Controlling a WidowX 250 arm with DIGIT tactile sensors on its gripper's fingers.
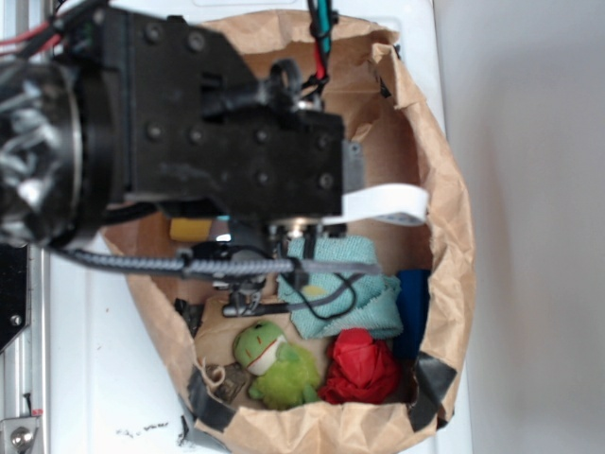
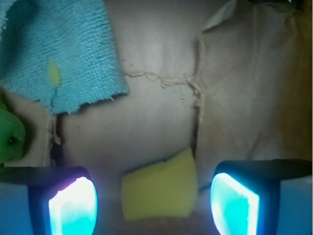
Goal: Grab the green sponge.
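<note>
Sponge (image 1: 190, 230) mostly hidden behind arm (image 1: 189, 123) — frog (image 2: 10, 134) cut by frame edge

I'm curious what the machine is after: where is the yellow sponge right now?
In the wrist view, the sponge lies on the paper bag floor between the open gripper fingers, below the teal cloth.

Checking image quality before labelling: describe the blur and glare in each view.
Exterior view: the arm close to the lens is blurred, while the frog toy is sharper. Wrist view: the fingertips glow overexposed cyan, the sponge between them is soft, and the cloth looks clearer.
</note>
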